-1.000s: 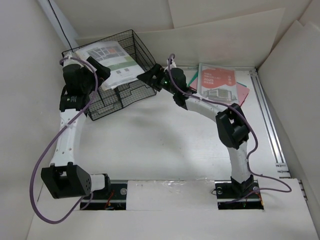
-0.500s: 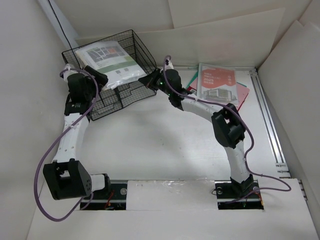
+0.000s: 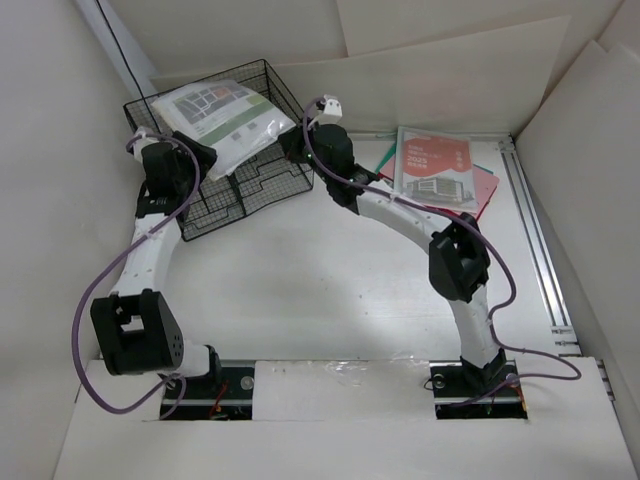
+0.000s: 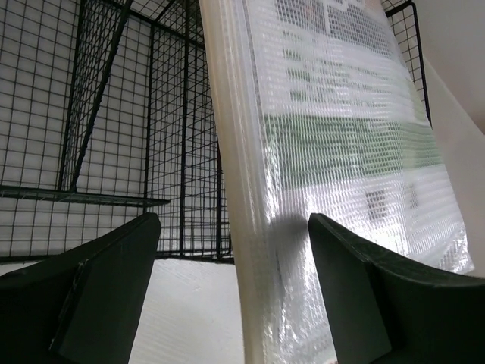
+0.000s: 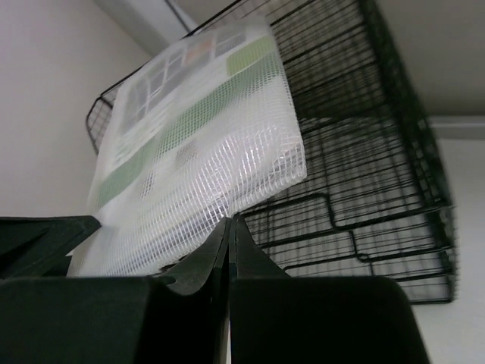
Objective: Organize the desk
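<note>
White mesh document pouch (image 3: 215,118) leans in black wire basket (image 3: 255,190), 11 o'clock on matte white desk (image 3: 300,280). Left gripper (image 4: 233,221) gaping wide; right gripper (image 5: 229,224) pinched closed at pouch edge. Red-white booklet (image 3: 433,165) on pink folder (image 3: 487,183), 1 o'clock, seemingly still unsorted

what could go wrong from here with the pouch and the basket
1. The pouch sits tilted on the basket, not flat inside, so it may slide off onto the desk.
2. The open left gripper has a finger on either side of the pouch's edge; pulling away could drag the pouch along.
3. The shut right gripper is at the pouch's lower edge, close to the wires; a push might snag or shift the basket.
</note>
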{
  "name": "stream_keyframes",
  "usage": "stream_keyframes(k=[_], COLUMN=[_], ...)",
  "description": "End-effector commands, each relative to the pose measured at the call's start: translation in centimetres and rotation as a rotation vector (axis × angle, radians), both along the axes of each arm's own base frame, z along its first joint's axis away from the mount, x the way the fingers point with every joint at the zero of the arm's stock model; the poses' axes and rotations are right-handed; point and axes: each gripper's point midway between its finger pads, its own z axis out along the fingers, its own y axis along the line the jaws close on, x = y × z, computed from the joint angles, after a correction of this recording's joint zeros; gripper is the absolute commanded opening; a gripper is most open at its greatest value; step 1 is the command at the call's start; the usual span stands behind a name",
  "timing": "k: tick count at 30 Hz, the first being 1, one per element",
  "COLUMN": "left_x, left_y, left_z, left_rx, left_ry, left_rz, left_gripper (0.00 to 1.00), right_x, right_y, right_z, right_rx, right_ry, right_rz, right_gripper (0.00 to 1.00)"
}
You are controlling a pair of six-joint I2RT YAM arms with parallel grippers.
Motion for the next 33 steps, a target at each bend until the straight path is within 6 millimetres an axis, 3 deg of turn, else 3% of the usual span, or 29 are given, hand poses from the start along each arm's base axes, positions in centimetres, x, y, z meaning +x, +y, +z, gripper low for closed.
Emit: stream_keyframes(k=[1,7,9,10,14,15,18,25,27,29,30,32,33], left_x=[1.6,2.7,3.2,3.5,4.5,4.9,6.1,7.9,7.8,7.9,7.9,7.9,8.1], left_y=[-0.2,-0.7,-1.0,-1.5,-2.0,-2.0,-1.8,-1.9,-1.7,-1.5,-1.3,-1.3,-1.4], left_z=[4.0,3.9,5.0,4.5,5.1,5.2,4.8,6.7,6.8,6.8,6.8,6.8,6.3], left_rx=[-0.011,-0.027,-0.016,-0.019,-0.019,-0.019,-0.012,0.004,0.017,0.020,0.023,0.023,0.019], left_ry=[-0.112,-0.132,-0.152,-0.136,-0.139,-0.140,-0.126,-0.148,-0.144,-0.144,-0.144,-0.144,-0.133], left_rz=[-0.019,-0.046,-0.058,-0.069,-0.079,-0.079,-0.082,-0.076,-0.070,-0.060,-0.050,-0.050,-0.058], left_gripper=[0.76,0.69,0.69,0.69,0.69,0.69,0.69,0.69,0.63,0.59,0.57,0.52,0.52], right_x=[0.9,3.2,3.8,3.9,4.6,4.3,3.5,1.8,1.6,0.9,0.6,-0.1,-0.2], right_y=[-3.6,-7.3,-7.3,-7.4,-8.6,-8.3,-7.8,-6.1,-6.1,-6.1,-6.6,-6.7,-7.7], right_z=[7.2,7.4,5.9,5.9,2.7,0.9,0.4,-2.3,-2.1,-1.3,0.7,2.3,3.6], right_rx=[-0.029,-0.052,-0.075,-0.067,-0.102,-0.118,-0.113,-0.146,-0.141,-0.133,-0.101,-0.074,-0.051], right_ry=[-0.163,-0.158,-0.135,-0.130,-0.074,-0.046,-0.051,-0.021,-0.026,-0.033,-0.051,-0.068,-0.077], right_rz=[-0.153,-0.225,-0.221,-0.230,-0.308,-0.307,-0.286,-0.227,-0.218,-0.194,-0.184,-0.128,-0.131], right_gripper=[0.00,0.00,0.00,0.00,0.00,0.00,0.00,0.00,0.01,0.23,0.56,0.79,0.86])
